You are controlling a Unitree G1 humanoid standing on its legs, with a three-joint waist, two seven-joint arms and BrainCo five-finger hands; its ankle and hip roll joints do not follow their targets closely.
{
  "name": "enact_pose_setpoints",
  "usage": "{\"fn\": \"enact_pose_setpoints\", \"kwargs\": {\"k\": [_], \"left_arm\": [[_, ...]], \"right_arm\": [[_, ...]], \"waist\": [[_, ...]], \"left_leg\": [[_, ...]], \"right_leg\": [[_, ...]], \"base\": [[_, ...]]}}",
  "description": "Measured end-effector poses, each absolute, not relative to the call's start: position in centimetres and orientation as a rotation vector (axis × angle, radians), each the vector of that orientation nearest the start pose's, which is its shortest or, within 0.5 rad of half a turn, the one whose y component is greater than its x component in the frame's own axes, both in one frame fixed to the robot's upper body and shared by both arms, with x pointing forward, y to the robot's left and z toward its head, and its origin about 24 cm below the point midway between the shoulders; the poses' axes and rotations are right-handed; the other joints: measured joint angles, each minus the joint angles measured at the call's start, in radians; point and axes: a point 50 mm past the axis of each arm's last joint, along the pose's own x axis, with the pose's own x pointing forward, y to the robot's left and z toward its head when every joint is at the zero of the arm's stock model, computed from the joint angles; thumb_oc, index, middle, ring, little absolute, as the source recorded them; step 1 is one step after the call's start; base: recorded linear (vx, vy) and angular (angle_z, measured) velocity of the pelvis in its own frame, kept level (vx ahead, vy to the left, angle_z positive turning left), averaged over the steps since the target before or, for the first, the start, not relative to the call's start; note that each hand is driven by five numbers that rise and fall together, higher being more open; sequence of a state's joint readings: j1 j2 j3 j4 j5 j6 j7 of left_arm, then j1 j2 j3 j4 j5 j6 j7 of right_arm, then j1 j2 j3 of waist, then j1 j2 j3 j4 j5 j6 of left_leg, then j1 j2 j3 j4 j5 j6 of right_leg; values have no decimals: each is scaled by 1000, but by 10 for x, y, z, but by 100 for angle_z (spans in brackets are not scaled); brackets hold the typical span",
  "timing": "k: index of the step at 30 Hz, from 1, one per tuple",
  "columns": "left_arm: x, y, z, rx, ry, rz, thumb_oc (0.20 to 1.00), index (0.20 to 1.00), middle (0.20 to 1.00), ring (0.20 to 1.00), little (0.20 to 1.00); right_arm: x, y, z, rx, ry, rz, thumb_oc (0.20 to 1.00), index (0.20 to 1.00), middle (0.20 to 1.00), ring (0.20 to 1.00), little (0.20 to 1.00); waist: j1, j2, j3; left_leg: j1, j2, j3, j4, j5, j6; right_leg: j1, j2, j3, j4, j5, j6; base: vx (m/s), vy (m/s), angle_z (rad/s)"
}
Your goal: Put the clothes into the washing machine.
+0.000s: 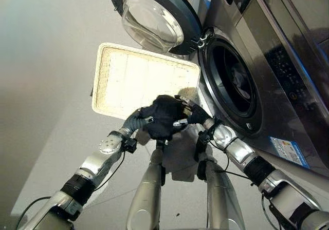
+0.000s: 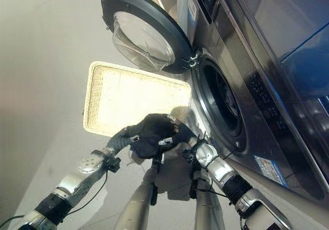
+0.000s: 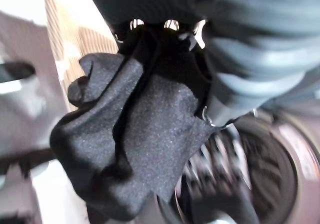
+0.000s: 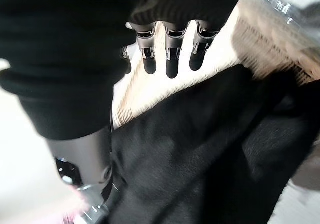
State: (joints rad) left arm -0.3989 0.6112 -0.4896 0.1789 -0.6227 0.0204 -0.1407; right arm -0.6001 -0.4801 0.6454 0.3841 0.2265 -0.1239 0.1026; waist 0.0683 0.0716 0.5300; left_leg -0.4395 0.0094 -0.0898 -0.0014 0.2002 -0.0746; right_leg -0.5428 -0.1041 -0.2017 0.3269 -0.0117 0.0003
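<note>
A black garment [image 1: 163, 116] hangs bunched between my two hands, above the floor just left of the washing machine's round drum opening [image 1: 234, 83]. My left hand [image 1: 140, 119] is shut on it; in the left wrist view the cloth [image 3: 135, 134] droops from its curled fingers [image 3: 170, 24]. My right hand [image 1: 198, 116] rests against the garment's right side. In the right wrist view its fingers [image 4: 172, 59] are straight over the black cloth [image 4: 210, 149]. The machine's door [image 1: 154, 19] stands swung wide open to the left.
A white woven basket [image 1: 133, 81] lies on the grey floor behind the hands, beside the machine's front. The silver machine front [image 1: 288, 86] fills the right side. Open floor lies to the left.
</note>
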Motion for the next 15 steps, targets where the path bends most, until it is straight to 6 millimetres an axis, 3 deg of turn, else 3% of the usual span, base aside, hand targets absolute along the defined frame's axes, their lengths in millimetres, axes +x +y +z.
{"fn": "enact_pose_setpoints", "kwargs": {"k": [5, 12, 13, 15], "left_arm": [[307, 146, 86, 93, 89, -630, 200, 200, 200, 200, 200], [299, 138, 75, 52, 171, -738, 200, 200, 200, 200, 200], [297, 137, 73, 42, 179, -755, 200, 200, 200, 200, 200], [298, 135, 74, 43, 179, -765, 200, 200, 200, 200, 200]], "right_arm": [[327, -107, 88, -564, -72, 706, 1000, 1000, 1000, 1000, 1000], [326, -112, 80, -643, 44, 792, 1000, 1000, 1000, 1000, 1000], [326, -113, 78, -640, 67, 807, 831, 831, 831, 831, 831], [325, -111, 76, -608, 82, 827, 200, 200, 200, 200, 200]], "waist": [[-4, 0, 0], [-24, 0, 0], [-24, 0, 0], [-28, 0, 0]], "left_leg": [[8, 2, 0, 0, -2, -3], [5, 6, 2, -1, -4, -5], [3, 7, 3, -2, -3, -4], [2, 8, 4, -2, -3, -3]], "right_leg": [[8, 2, -1, 0, -3, -1], [8, 6, -1, -7, -5, -3], [8, 7, -1, -11, -4, -3], [7, 9, 0, -14, -4, -3]], "base": [[0, -27, 1], [1, -11, 0], [0, 0, 0], [0, 0, 0]]}}
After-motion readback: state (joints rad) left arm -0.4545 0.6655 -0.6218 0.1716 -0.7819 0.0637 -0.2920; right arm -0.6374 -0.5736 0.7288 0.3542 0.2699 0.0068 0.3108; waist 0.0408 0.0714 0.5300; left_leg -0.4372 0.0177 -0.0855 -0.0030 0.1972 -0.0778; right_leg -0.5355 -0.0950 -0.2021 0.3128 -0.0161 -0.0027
